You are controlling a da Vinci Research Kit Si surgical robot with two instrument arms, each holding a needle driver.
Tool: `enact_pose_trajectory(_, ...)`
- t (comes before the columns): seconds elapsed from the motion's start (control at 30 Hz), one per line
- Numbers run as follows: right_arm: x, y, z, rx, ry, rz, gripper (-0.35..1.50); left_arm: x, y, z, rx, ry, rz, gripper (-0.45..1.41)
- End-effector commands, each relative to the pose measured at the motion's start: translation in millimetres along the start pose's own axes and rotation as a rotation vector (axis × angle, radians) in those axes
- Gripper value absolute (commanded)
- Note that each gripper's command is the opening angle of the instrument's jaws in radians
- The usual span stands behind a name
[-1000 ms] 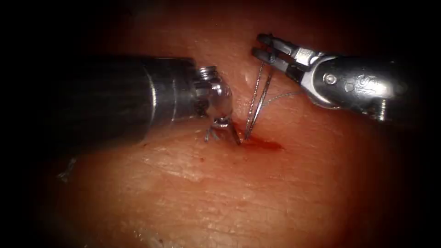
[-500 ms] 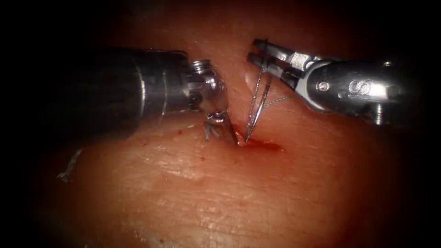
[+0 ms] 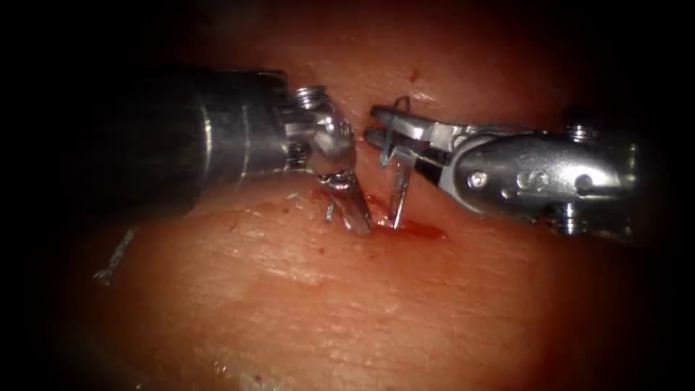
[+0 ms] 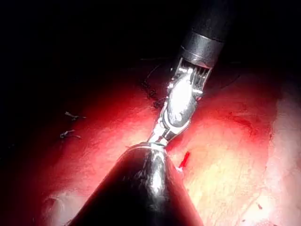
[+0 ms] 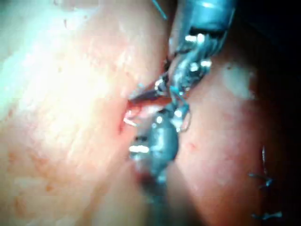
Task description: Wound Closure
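Your right tool point(image 3: 384, 134) has dropped left toward the cut point(image 3: 409, 229), jaws clamped on the doubled thread point(image 3: 398, 192), now short. Left tool point(image 3: 355, 213) presses the tissue point(image 3: 304, 289) beside the cut; jaws unclear. Needle not identifiable.

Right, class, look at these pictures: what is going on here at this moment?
Two needle drivers work at a cut in the tissue, wet with red fluid. The right tool has thread looped about its jaws, running down into the cut. The left tool points down at the cut's left end, beside an earlier stitch; what it grips is unclear. The needle cannot be made out.
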Motion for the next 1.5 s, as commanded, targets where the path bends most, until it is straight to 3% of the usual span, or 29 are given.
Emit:
enact_pose_trajectory(0.03,-0.1,0.2,0.8,-0.005,0.004,0.002,-0.35,0.8,-0.3,-0.1,0.008,0.011,0.0,-0.08)
enact_pose_trajectory(0.23,0.1,1.1,0.4,-0.025,0.02,0.018,-0.35,3.1,4.0,-3.1,0.082,0.04,0.009,-0.15)
enact_pose_trajectory(0.5,0.3,1.9,0.3,-0.041,0.031,0.056,-0.35,0.8,4.2,2.2,0.091,0.008,0.013,-0.13)
enact_pose_trajectory(0.8,0.9,2.0,0.4,-0.038,0.028,0.059,-0.35,-1.7,4.1,3.8,0.091,0.012,0.032,-0.15)
enact_pose_trajectory(0.93,1.3,2.2,0.4,-0.07,0.056,0.182,-0.35,-2.7,4.1,3.9,0.086,0.016,0.029,-0.15)
enact_pose_trajectory(1.2,1.7,1.8,0.3,-0.083,0.072,0.306,-0.35,-2.9,4.1,3.7,0.082,0.016,0.031,-0.16)
enact_pose_trajectory(1.5,1.3,2.8,-0.1,-0.107,0.071,0.327,-0.35,-2.5,4.4,4.8,0.087,0.025,0.02,-0.18)
